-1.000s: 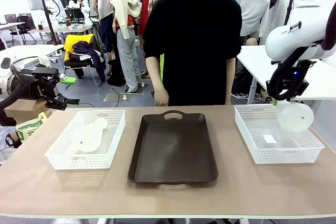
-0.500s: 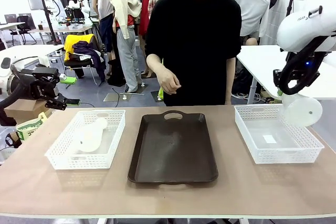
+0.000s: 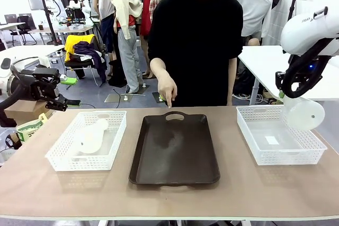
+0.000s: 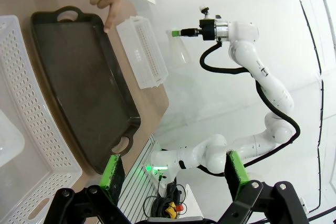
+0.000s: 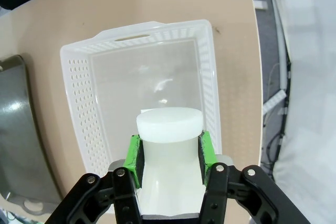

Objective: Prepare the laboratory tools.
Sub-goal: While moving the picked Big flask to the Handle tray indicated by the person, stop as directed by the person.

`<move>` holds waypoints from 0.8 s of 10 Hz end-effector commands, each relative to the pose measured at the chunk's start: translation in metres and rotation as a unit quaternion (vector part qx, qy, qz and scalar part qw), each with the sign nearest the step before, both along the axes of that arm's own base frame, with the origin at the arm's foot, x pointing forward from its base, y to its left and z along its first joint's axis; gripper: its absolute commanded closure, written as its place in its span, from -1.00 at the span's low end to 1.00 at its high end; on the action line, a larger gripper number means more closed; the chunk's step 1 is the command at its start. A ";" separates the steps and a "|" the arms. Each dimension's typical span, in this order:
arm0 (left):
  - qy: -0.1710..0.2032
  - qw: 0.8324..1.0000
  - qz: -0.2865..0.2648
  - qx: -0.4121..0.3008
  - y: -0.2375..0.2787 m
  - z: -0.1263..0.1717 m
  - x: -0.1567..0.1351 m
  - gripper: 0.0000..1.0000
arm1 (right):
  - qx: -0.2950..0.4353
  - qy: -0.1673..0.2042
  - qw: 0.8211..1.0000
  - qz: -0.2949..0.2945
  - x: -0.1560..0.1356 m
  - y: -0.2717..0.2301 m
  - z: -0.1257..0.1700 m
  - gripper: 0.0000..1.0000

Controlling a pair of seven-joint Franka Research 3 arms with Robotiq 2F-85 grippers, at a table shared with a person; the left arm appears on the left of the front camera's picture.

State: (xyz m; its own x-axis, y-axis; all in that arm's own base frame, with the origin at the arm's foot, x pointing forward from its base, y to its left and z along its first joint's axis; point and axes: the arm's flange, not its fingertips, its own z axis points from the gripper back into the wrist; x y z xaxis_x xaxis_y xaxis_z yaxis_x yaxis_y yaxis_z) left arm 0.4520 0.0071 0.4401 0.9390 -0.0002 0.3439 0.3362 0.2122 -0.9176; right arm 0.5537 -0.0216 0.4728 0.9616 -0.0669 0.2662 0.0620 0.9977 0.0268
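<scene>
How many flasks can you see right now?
2. One flask lies in the left basket; the other flask is held by the right claw over the right basket.

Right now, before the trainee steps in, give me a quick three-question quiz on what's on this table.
1. True or false: the right claw is shut on the neck of a flask.
2. Fill in: the person's hand points down at the far end of the dark ___.
3. Where does the other flask lie? A, in the left basket; B, in the right basket; C, on the bare table.
Key: 1 true; 2 tray; 3 A.
</scene>
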 end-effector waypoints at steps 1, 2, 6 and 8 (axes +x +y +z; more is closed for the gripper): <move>-0.002 1.000 -0.001 -0.005 0.001 0.003 -0.001 -1.00 | -0.004 0.001 1.000 -0.004 0.003 0.000 0.002 1.00; -0.002 1.000 -0.001 -0.005 0.001 0.003 -0.001 -1.00 | -0.004 0.001 1.000 -0.004 0.003 0.000 0.002 1.00; -0.002 1.000 -0.001 -0.005 0.001 0.003 -0.001 -1.00 | -0.004 0.001 1.000 -0.004 0.003 0.000 0.002 1.00; -0.002 1.000 -0.001 -0.005 0.001 0.003 -0.001 -1.00 | -0.020 -0.008 1.000 0.008 -0.006 0.019 0.016 1.00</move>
State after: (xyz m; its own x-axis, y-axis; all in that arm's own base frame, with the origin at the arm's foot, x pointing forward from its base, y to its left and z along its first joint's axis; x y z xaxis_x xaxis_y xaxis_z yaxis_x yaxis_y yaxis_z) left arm 0.4520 0.0070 0.4400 0.9390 -0.0004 0.3439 0.3362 0.2121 -0.9176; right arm 0.5530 -0.0165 0.4765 0.9606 -0.0547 0.2724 0.0515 0.9985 0.0189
